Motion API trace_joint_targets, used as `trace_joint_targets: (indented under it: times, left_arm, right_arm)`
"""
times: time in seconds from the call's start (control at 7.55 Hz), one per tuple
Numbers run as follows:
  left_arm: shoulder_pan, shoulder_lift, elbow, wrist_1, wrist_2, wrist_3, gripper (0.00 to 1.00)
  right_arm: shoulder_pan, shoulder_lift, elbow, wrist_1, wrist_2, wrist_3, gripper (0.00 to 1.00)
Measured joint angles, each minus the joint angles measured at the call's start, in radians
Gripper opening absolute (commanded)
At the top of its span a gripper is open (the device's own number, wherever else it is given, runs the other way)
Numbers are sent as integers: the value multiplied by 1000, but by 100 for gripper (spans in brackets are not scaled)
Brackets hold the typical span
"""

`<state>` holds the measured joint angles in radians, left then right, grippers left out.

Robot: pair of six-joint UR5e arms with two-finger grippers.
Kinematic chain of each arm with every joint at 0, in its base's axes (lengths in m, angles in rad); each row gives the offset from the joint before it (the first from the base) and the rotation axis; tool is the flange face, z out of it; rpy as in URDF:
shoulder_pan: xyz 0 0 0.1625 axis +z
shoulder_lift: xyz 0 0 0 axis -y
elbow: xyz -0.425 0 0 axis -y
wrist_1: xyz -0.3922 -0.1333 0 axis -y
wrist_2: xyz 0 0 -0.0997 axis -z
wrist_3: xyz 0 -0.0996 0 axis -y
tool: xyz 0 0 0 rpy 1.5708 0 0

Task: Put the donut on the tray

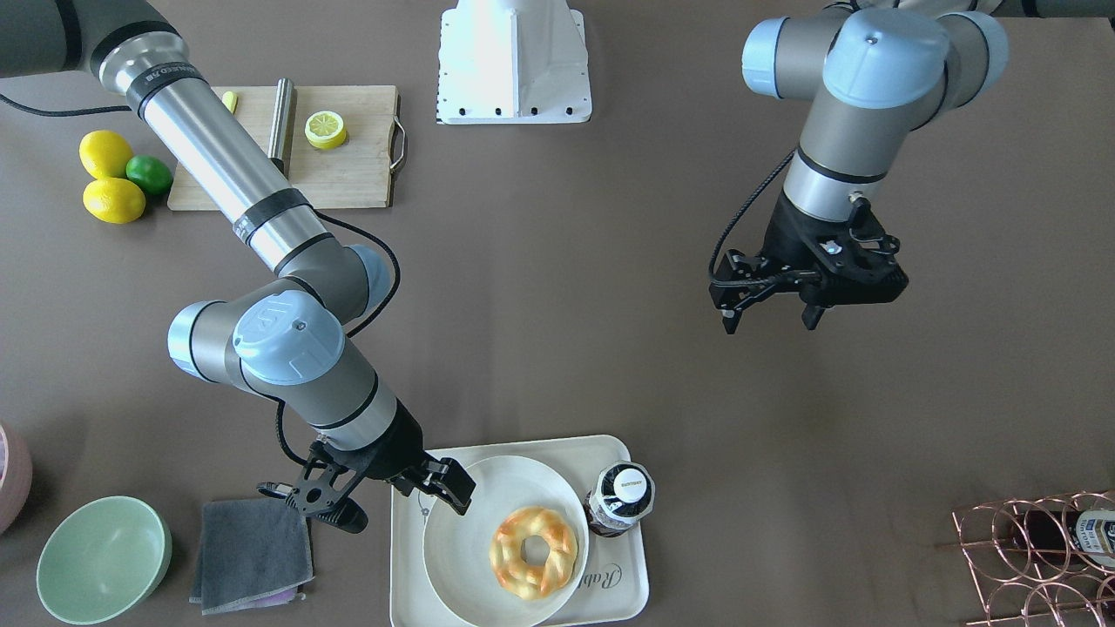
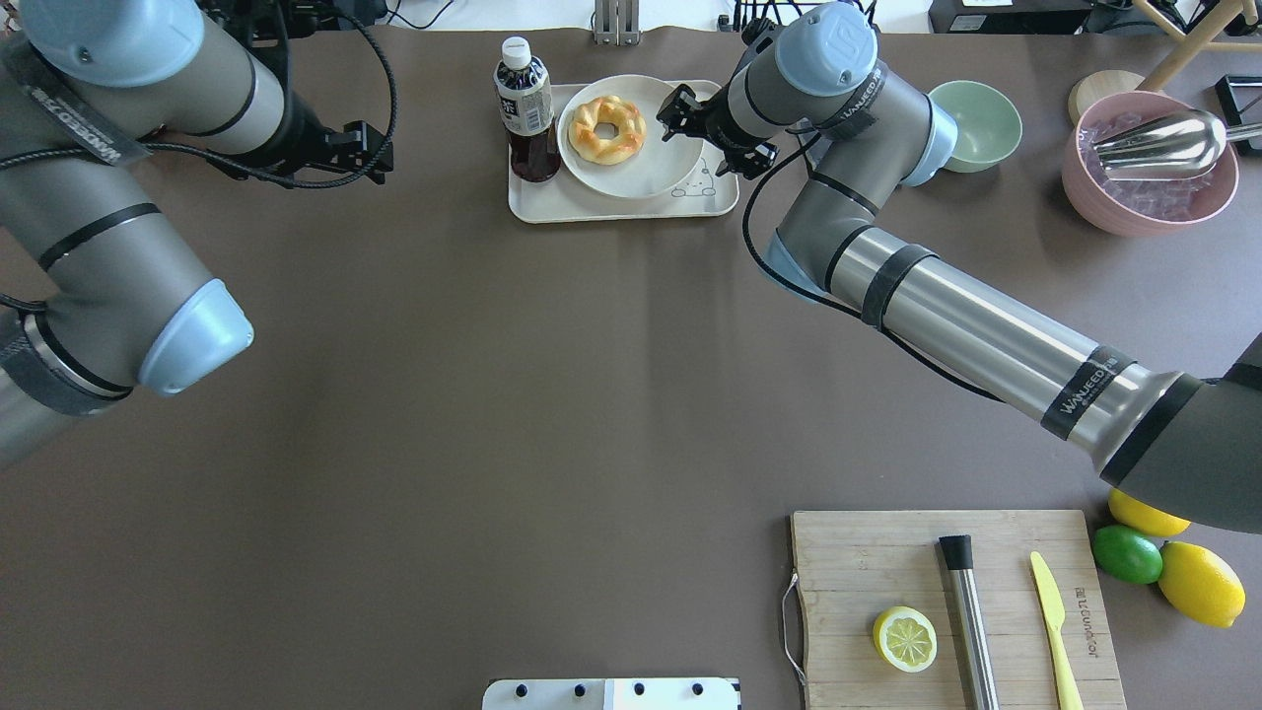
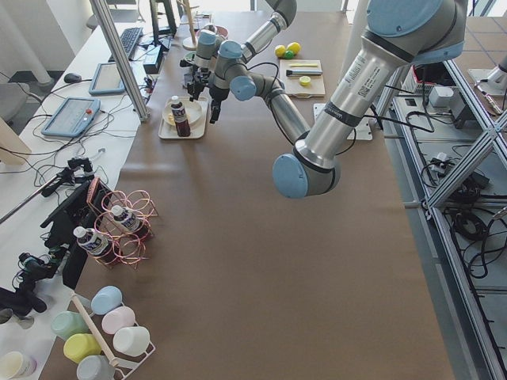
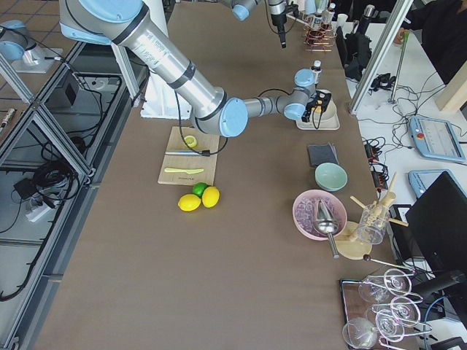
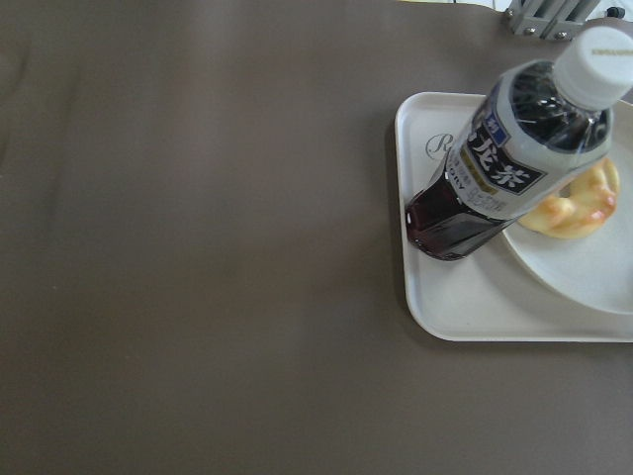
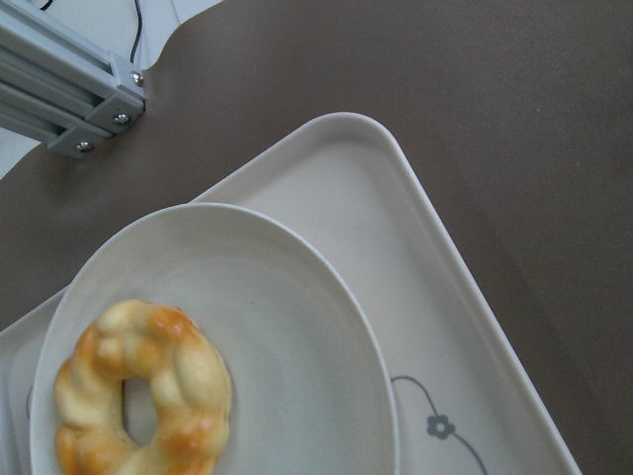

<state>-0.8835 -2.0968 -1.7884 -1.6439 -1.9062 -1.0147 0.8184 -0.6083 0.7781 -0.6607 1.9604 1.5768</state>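
Observation:
The donut (image 1: 557, 544), a golden twisted ring, lies on a round white plate (image 1: 462, 557) that sits on the cream tray (image 1: 409, 566). It also shows in the overhead view (image 2: 626, 128), the left wrist view (image 5: 579, 208) and the right wrist view (image 6: 193, 396). My right gripper (image 1: 401, 505) is open and empty at the tray's edge beside the plate, one finger over the plate's rim. My left gripper (image 1: 770, 324) is open and empty above bare table, well away from the tray.
A dark tea bottle (image 1: 620, 498) stands on the tray beside the plate. A grey cloth (image 1: 251, 553) and a green bowl (image 1: 103, 557) lie near the right gripper. A cutting board (image 1: 348, 174) with a lemon half and a copper rack (image 1: 1037, 557) are farther off.

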Motion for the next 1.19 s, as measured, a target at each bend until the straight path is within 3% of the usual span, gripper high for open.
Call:
trace_joint_targets:
  times: [0.27, 0.53, 0.8, 0.93, 1.19]
  left_arm:
    - [-105, 128, -28, 0, -39, 163, 98]
    - [-206, 252, -38, -20, -48, 344, 98]
    - [-243, 356, -39, -101, -55, 418, 98]
    - [-254, 402, -37, -145, -80, 430, 98]
    - [-295, 481, -29, -217, -109, 472, 98]
  right_arm:
    - [24, -24, 57, -42, 20, -27, 99]
    - [77, -125, 274, -232, 118, -123, 99]
    - [151, -232, 559, -579, 213, -258, 99]
    - [179, -293, 715, -822, 217, -429, 100]
    - [254, -435, 964, -1243, 131, -873, 100]
